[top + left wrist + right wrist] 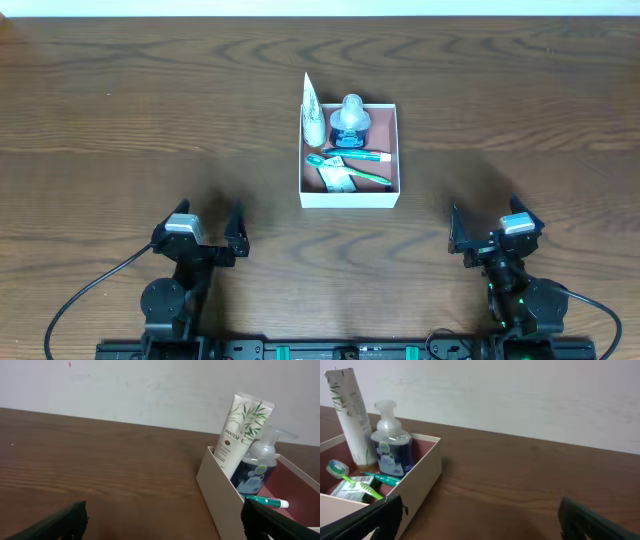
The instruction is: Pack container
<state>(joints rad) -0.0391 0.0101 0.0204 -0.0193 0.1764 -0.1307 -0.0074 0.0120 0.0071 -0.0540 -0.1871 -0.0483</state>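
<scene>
The container (349,199) is a shallow white-walled box with a reddish-brown floor at the table's middle. It holds a white Pantene tube (313,112) standing against its left wall, a blue foam pump bottle (350,120), a green toothbrush (352,170), a teal tube (360,155) and a small packet (336,176). The container also shows in the left wrist view (220,490) and in the right wrist view (420,482). My left gripper (210,222) is open and empty at the front left. My right gripper (485,222) is open and empty at the front right.
The brown wooden table (150,110) spreads around the container. A white wall (125,390) stands behind the table's far edge. Cables run from both grippers toward the front edge.
</scene>
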